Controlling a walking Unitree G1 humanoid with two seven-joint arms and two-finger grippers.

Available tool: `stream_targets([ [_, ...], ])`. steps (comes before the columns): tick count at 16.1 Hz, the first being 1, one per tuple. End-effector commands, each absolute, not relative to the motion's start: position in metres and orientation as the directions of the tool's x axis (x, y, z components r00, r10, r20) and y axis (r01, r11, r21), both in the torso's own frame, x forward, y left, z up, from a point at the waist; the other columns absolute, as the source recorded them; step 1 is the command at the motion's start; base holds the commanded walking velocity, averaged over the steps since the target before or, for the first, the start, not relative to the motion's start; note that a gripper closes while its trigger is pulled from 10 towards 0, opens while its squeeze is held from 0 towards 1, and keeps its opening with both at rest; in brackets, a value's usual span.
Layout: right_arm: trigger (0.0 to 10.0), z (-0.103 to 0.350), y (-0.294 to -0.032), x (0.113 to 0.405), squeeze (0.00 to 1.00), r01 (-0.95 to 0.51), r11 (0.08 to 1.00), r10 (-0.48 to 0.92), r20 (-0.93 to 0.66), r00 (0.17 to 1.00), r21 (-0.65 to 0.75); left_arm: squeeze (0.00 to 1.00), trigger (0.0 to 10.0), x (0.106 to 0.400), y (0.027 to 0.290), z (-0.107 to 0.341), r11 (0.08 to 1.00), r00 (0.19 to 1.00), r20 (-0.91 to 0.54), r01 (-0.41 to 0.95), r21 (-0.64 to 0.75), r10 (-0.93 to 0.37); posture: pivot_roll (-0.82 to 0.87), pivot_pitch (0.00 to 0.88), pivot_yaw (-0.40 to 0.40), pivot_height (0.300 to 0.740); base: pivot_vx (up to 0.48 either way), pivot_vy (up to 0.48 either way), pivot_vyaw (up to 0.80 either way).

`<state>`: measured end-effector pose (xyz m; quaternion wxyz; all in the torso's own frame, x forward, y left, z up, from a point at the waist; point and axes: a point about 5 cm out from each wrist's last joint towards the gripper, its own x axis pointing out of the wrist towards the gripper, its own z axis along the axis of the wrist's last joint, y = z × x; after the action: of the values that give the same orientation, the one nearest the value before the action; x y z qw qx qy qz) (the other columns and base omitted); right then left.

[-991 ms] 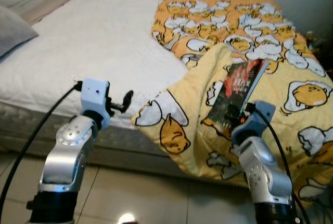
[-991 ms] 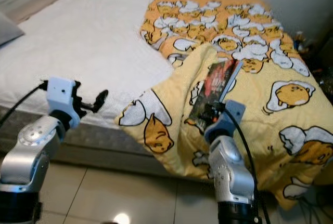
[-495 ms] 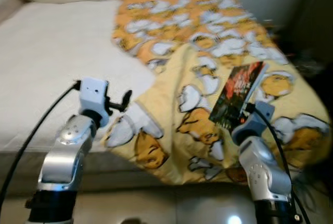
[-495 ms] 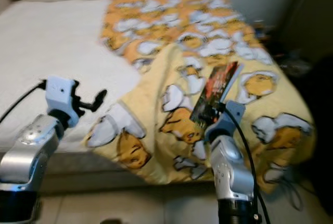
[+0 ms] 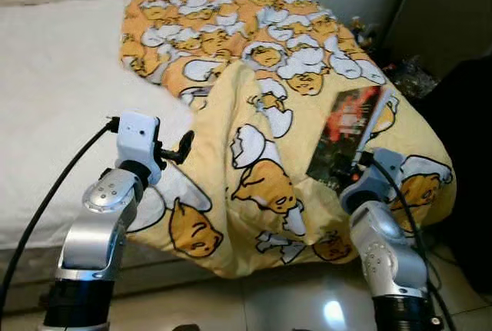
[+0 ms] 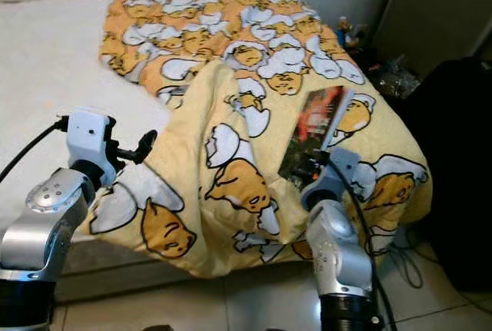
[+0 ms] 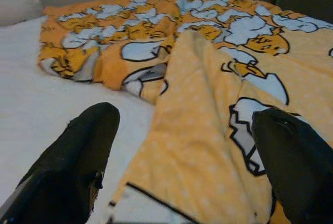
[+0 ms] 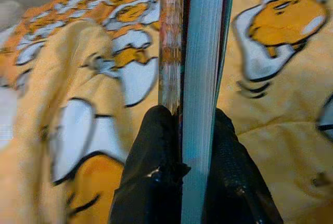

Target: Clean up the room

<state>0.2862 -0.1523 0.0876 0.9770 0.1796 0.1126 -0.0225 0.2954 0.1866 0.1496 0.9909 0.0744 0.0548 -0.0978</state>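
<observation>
**Me:** Book, red and black cover, pinched between my right gripper fingers, which close on its lower edge with the pages standing up between them. It rises from the gripper toward one o'clock, above the yellow egg-print blanket that hangs over the corner of the bed.

**Other:** What worries you from here?

**Me:** The hold, I'd judge. I grip only a narrow strip near one edge, so the book's weight sits well above the fingers. A quick turn or step could make it pivot or slide out and drop on the blanket or the tiled floor. The covers could also fan open, since only the bottom is squeezed.

**Other:** Anything nearby to snag on?

**Me:** At four o'clock, a dark shape stands by the bed corner, with cables on the floor beside it. Walking that way could catch a foot.

**Other:** And your other arm?

**Me:** My left gripper hovers at nine o'clock, fingers spread apart, holding nothing, above the blanket's folded edge and the white sheet.
</observation>
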Motion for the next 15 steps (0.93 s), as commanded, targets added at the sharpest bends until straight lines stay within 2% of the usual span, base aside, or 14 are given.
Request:
stream_targets([
  [1, 10.0, 0.0985, -0.1462, 0.2894, 0.00, 0.045, 0.937, 0.018, -0.174, 0.985, 0.347, 0.00, 10.0, 0.2951, 0.1912, 0.1500, 0.972, 0.978, -0.131, 0.184, 0.149, -0.165, -0.02, 0.000, 0.001, 0.740, 0.000, 0.274, 0.00],
  [15, 10.0, 0.0974, -0.1421, 0.2866, 0.00, 0.036, 0.936, 0.027, -0.172, 0.985, 0.351, 0.00, 10.0, 0.2951, 0.1903, 0.1475, 0.971, 0.977, -0.137, 0.185, 0.152, -0.165, -0.02, 0.000, -0.007, 0.740, 0.000, 0.364, 0.00],
])
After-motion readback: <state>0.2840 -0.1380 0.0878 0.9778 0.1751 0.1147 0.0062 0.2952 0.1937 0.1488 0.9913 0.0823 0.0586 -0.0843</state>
